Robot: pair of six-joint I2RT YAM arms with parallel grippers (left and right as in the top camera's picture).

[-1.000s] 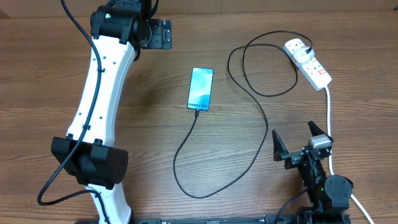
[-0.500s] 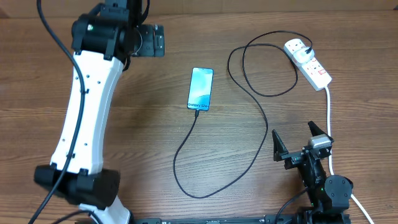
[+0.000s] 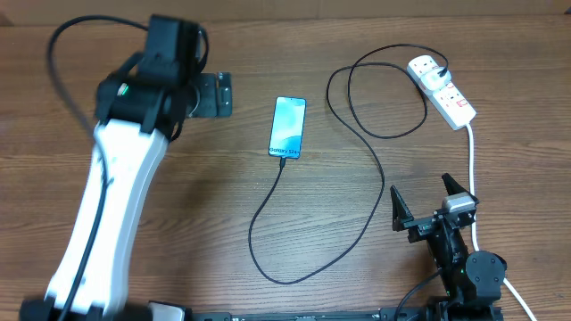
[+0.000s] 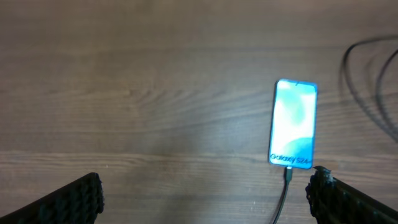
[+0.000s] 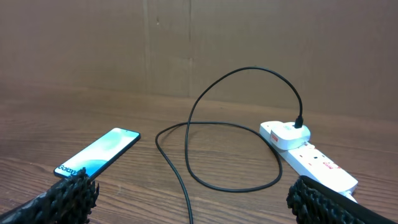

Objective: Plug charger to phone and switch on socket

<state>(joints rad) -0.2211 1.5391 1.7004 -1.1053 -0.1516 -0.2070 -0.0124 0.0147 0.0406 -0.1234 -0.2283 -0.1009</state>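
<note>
The phone [image 3: 288, 127] lies flat mid-table, blue screen up; it also shows in the left wrist view [image 4: 293, 124] and the right wrist view [image 5: 99, 152]. The black charger cable [image 3: 268, 223] has its connector tip [image 4: 288, 176] at the phone's near short edge. It loops round to a plug [image 3: 426, 68] seated in the white socket strip [image 3: 451, 96] at the far right [image 5: 314, 158]. My left gripper [image 3: 217, 94] is open and empty, left of the phone [image 4: 205, 205]. My right gripper [image 3: 424, 207] is open and empty near the front edge [image 5: 196, 208].
The socket's thick white cord [image 3: 473, 178] runs down the right side past my right arm. The cable makes a wide loop [image 3: 375, 89] between phone and socket. A brown wall [image 5: 186, 43] stands behind the table.
My left arm has swung, and its gripper has moved toward the front and slightly left, staying open. The right arm, phone, cable and socket have not moved.
</note>
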